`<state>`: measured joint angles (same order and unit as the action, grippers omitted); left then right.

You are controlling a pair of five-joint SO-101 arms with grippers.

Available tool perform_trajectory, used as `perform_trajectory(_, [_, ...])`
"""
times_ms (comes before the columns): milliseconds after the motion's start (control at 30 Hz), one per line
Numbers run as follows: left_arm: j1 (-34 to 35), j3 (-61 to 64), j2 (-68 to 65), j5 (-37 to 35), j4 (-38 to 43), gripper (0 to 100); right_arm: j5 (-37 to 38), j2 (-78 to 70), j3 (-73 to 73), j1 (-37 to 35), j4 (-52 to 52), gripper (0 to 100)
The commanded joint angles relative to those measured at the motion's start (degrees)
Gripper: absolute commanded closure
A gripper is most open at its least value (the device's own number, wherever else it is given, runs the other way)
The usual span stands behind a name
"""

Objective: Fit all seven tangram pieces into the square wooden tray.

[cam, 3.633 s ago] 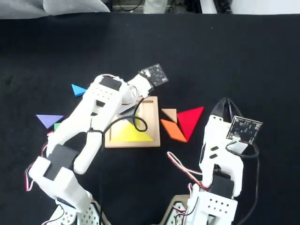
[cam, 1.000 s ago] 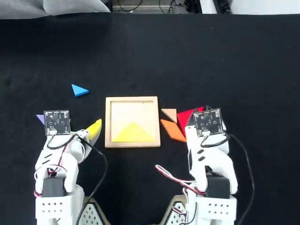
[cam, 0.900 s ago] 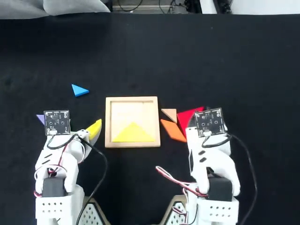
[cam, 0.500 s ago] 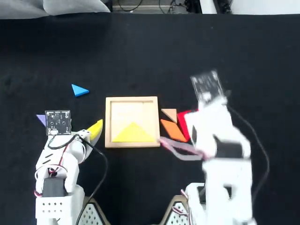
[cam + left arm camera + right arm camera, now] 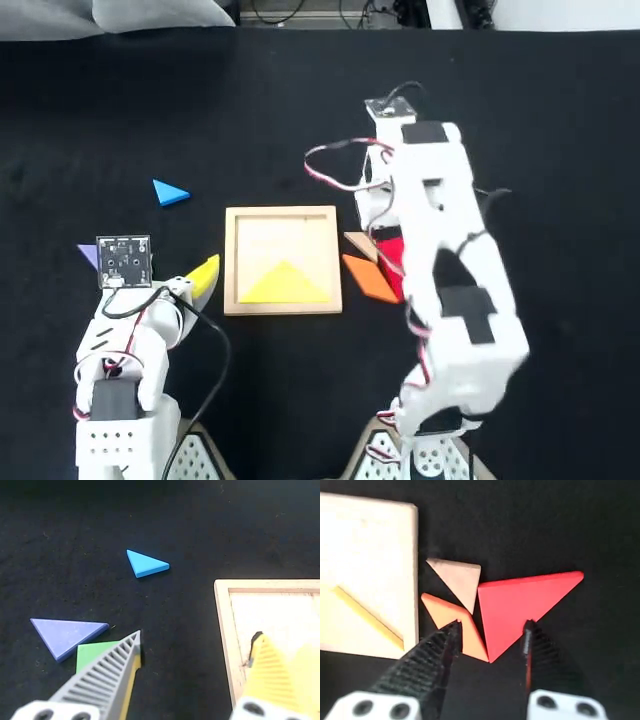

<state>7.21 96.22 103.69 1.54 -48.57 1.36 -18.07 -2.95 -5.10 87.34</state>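
Note:
The square wooden tray holds one yellow triangle in its near half. Right of the tray lie a tan triangle, an orange parallelogram and a big red triangle, all touching. My right gripper hangs open over them, one black finger above the orange piece and the other above the red one. My left gripper is open and holds nothing, low beside the tray's left edge. Near it are a purple triangle, a green square and a blue triangle.
The right arm stretches across the pieces to the right of the tray and hides part of the red triangle from above. The left arm sits folded at the near left, its yellow finger next to the tray. Black cloth covers the table.
The left arm pulled back from the tray to its folded pose, then stayed still. In the last second the right arm unfolded and swung out over the red and orange pieces.

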Motion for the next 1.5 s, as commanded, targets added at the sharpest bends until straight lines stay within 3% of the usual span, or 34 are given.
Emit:
perform_trajectory(0, [-0.5, 1.2, 0.3, 0.3, 1.1, 66, -2.8, -2.3, -8.0, 0.6, 4.7, 77.9])
perform_trajectory(667, [-0.6, 1.2, 0.3, 0.3, 1.1, 66, -12.0, -7.6, -3.5, 2.0, -1.1, 78.2])
perform_trajectory(967, [-0.6, 1.2, 0.3, 0.3, 1.1, 66, -11.5, -15.5, -4.6, 2.3, -1.1, 78.3])
perform_trajectory(1233, [-0.4, 1.2, 0.3, 0.3, 1.1, 66, -7.8, -19.5, -9.8, 9.8, -1.1, 78.3])
perform_trajectory(1467, [-0.5, 1.2, 0.3, 0.3, 1.1, 66, -6.7, -21.4, -10.2, 10.6, -1.1, 78.0])
